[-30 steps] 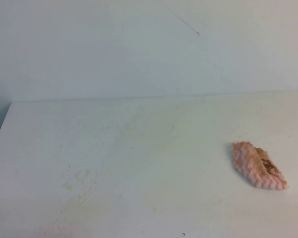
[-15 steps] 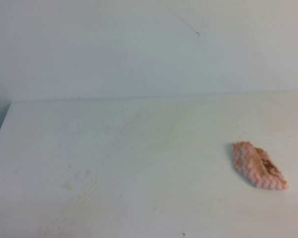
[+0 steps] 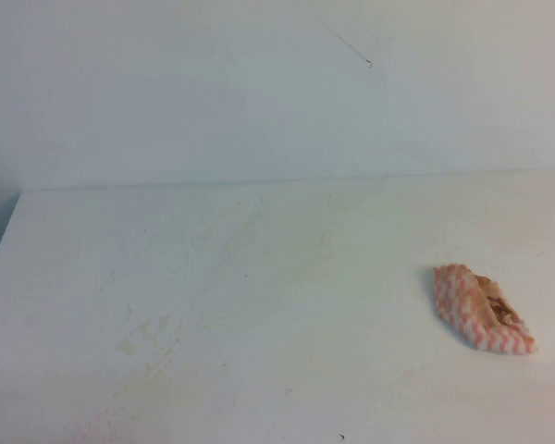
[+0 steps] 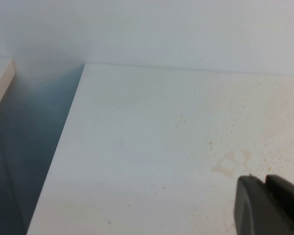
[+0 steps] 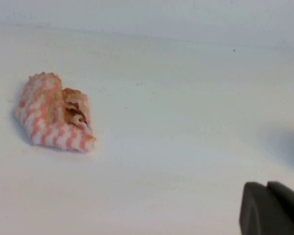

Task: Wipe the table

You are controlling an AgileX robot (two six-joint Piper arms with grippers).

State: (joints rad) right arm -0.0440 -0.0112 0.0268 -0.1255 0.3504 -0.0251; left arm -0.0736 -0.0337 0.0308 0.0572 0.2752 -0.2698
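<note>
We find the pink-striped cloth (image 3: 484,310) loose on the desk's (image 3: 287,277) right side, handy for the right end effector (image 5: 267,186), drawn together near it, while the left end effector (image 4: 265,180) — likewise together — hovers by the stains (image 4: 230,165).

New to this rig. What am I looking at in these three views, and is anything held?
It is a two-armed table robot; each arm ends in a two-finger gripper. The high view looks down at the white table from the robot's side, and neither arm shows in it. The other two pictures come from cameras on the wrists. The left wrist view shows the dark tips of the left gripper, shut, with a yellowish stain and specks on the table's left part. The right wrist view shows the right gripper, also shut, apart from a crumpled pink-and-white cloth. The cloth lies on the table's right side and looks soiled brown in its fold. Nothing is held.
</note>
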